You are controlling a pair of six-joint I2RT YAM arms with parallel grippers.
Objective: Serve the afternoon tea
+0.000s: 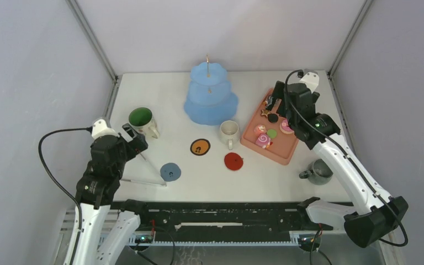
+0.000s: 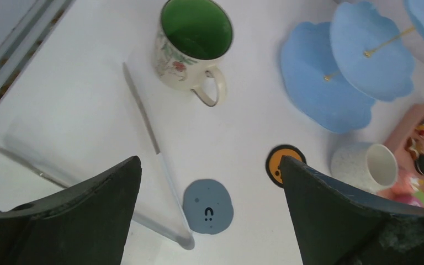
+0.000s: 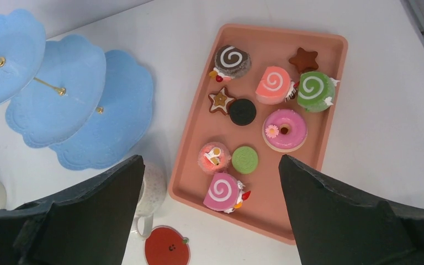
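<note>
Several tiny pastries lie on a salmon-pink tray [image 3: 270, 204]: a pink swirl roll [image 3: 223, 191], a green round [image 3: 245, 159], a black round [image 3: 242, 111] and a brown star [image 3: 302, 58]. My right gripper [image 3: 211, 160] is open and empty, high above the tray's near part [image 1: 273, 99]. The green mug [image 1: 141, 117] stands at the left, the cream mug [image 1: 229, 131] beside the tray and the grey mug [image 1: 319, 171] at the front right. My left gripper [image 2: 210, 160] is open and empty above a blue coaster [image 2: 208, 206], near the green mug [image 2: 193, 41].
A blue three-tier stand [image 1: 210, 96] stands at the back centre. An orange coaster [image 1: 200, 147] and a red coaster [image 1: 233, 160] lie in the middle. Metal tongs [image 1: 143, 174] lie left of the blue coaster. Grey walls close in on both sides.
</note>
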